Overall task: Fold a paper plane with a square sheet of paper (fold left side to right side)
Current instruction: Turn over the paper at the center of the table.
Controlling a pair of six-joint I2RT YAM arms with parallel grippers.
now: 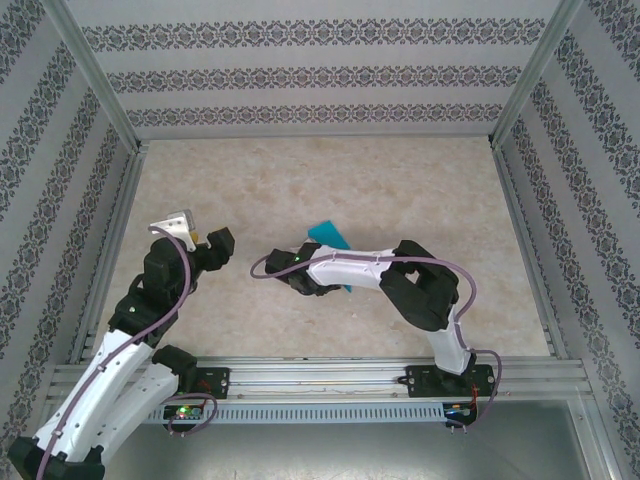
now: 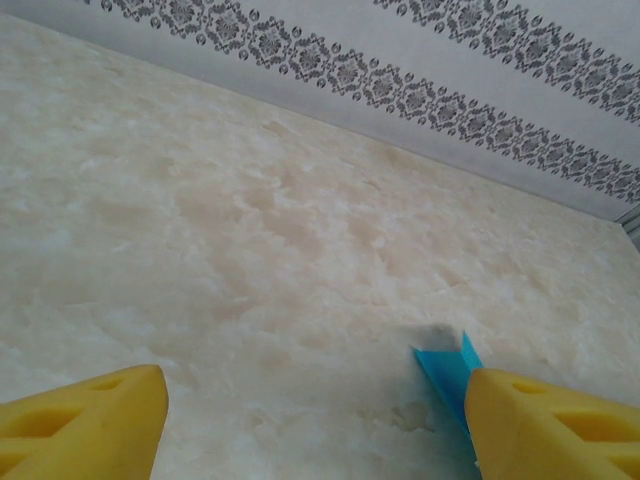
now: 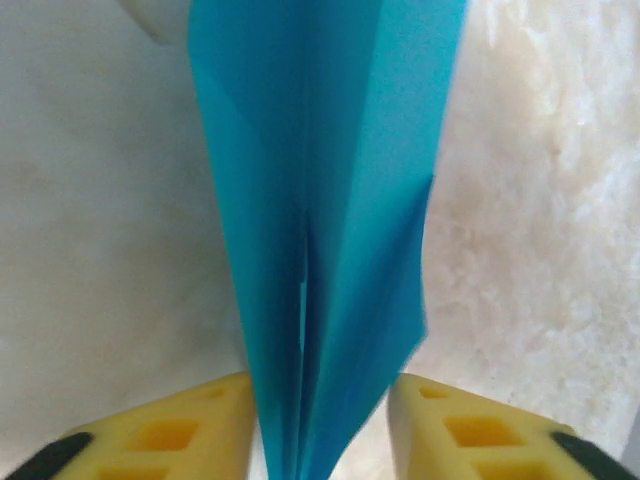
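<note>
paper plane [image 3: 330, 200] between parted right gripper [image 3: 320, 425] fingers; left gripper [image 2: 315, 392] wide open.

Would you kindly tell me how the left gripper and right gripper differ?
The left gripper stands open over the table, nothing between its fingers; the right gripper has the folded teal paper between its fingers. The left gripper hangs near the left wall, the right gripper mid-table. Both have yellow fingers.

Bright, even light, soft faint shadows on the counter [image 1: 400, 200]; the paper [image 3: 320, 200] is blurred close up.
</note>
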